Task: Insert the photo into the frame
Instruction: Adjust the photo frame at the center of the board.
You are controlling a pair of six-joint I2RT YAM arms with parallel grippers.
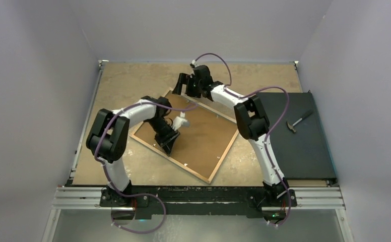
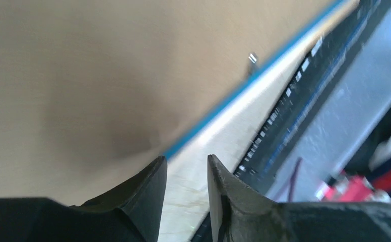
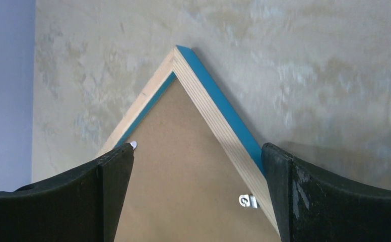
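Frame [image 1: 223, 152] lies face down on the tabletop [image 1: 133, 80], backing board [image 1: 203, 138] seated inside; photo hidden, likely beneath it, so mostly done. My left jaws, narrowly parted and empty, hover at its near rim; right jaws gape over its far corner.

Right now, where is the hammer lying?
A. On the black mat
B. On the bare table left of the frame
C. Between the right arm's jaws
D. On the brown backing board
A: the hammer lies on the black mat, off to the right of the frame and touched by neither arm.
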